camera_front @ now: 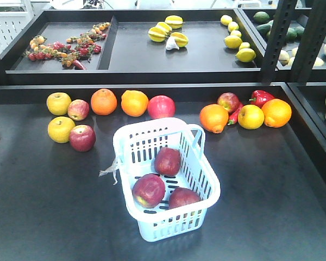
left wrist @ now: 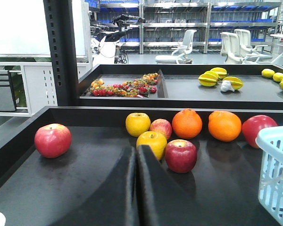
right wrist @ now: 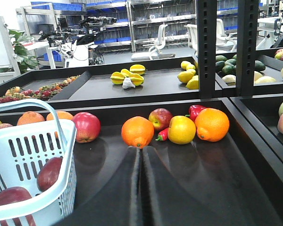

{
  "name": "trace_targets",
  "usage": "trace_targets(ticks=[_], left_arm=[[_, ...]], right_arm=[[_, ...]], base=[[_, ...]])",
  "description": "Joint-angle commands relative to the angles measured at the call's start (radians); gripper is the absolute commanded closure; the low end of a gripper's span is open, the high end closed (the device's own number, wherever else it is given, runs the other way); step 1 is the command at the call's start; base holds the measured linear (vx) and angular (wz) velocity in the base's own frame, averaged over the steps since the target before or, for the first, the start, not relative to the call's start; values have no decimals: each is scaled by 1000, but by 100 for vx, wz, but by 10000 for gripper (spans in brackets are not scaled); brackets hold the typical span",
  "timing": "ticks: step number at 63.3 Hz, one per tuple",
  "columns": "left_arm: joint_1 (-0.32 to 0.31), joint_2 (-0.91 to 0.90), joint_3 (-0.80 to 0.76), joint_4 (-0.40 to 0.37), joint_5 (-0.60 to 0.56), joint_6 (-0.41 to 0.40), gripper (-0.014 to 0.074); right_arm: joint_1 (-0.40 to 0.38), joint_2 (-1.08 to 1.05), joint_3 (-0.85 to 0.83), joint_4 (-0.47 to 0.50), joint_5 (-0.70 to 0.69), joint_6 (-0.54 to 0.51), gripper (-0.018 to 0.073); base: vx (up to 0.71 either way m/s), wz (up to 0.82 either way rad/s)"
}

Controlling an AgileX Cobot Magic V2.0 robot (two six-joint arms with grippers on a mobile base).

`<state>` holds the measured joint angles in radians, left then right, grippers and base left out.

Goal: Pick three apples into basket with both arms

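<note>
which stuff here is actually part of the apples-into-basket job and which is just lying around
Part of the job:
- three dark-red apples, all already in the basket
- white basket
- left gripper and right gripper, both shut and empty

Just lying about:
- oranges
- yellow apples
- red pepper
- starfruit
- lemons

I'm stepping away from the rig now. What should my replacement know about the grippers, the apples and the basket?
Left gripper: shut, empty, fingers together over the tray.
Right gripper: shut, empty, same.
Basket: on the tray, centre front.
Apples: three dark-red ones lie in the basket.
Done: all three are in.
Left: nothing to pick, as far as the views show.
</note>
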<state>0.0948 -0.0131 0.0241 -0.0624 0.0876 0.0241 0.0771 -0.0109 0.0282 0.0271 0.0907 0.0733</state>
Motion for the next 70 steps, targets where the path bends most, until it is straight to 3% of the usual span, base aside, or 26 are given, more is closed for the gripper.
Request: trace_targets(ticks=[1, 70], left_arm=[[1, -15, 24, 0, -67, -8, 603], [1, -15, 24, 0, -67, -8, 603]], right_arm=[[-6, -10, 16, -16, -81, 0, 561], [-7, -10, 16, -74, -28, -8, 561]], base=[[0, 0], [0, 0]])
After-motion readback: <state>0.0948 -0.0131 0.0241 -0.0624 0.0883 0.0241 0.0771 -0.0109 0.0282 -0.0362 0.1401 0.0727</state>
